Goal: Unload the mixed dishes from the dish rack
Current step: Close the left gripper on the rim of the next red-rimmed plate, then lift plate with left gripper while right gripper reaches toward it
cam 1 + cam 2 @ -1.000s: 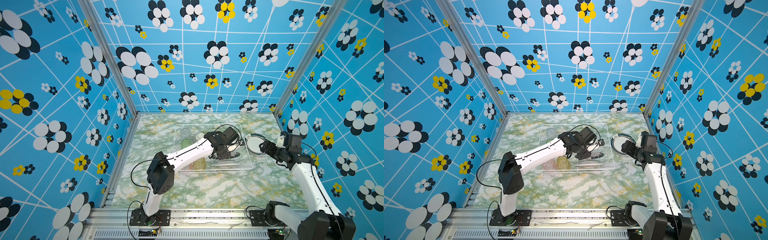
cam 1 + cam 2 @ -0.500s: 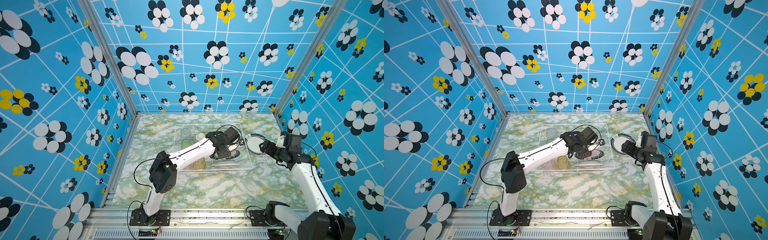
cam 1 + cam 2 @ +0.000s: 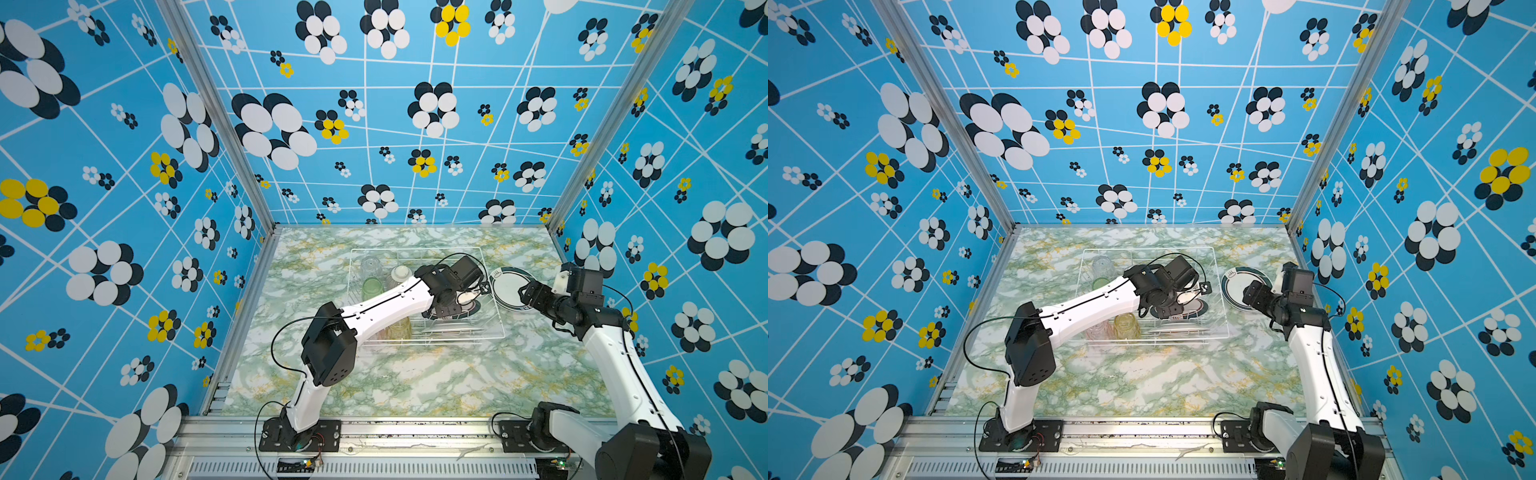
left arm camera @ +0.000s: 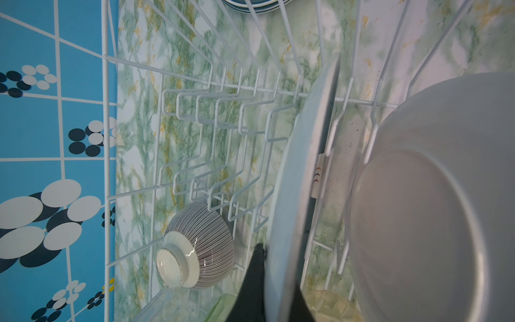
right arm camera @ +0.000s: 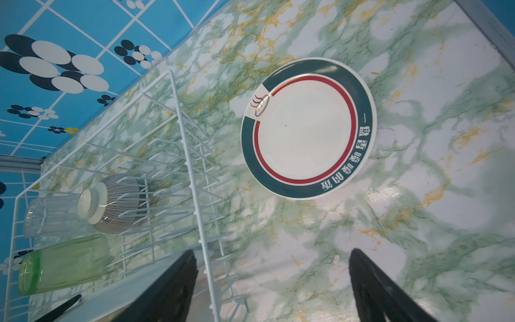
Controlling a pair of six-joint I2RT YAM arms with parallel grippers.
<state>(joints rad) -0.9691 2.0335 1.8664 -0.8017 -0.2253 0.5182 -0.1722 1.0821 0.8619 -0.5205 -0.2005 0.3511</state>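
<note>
The white wire dish rack [image 3: 415, 250] stands mid-table in both top views. My left gripper [image 3: 463, 297] reaches into its right half and is shut on the rim of an upright plate [image 4: 301, 181], which shows edge-on between the black fingers [image 4: 257, 278]. A second plate [image 4: 432, 200] stands in front of it, back side showing. A green-rimmed plate [image 5: 306, 128] lies flat on the table right of the rack. My right gripper [image 5: 273, 278] hovers open near that plate, holding nothing. An upside-down striped bowl [image 4: 195, 245] and clear [image 5: 50, 216], green [image 5: 64, 264] and amber [image 3: 1127, 326] tumblers fill the rack's left half.
A pink tumbler [image 3: 1098, 330] stands beside the amber one at the rack's front left. The second plate [image 3: 451, 330] rests edge-on near the rack's front wire. Blue flowered walls [image 3: 124, 249] enclose the marbled table [image 3: 415, 382] on three sides.
My left gripper's jaws have closed onto the upright plate's rim in the rack. The right arm has stayed where it was, still open.
</note>
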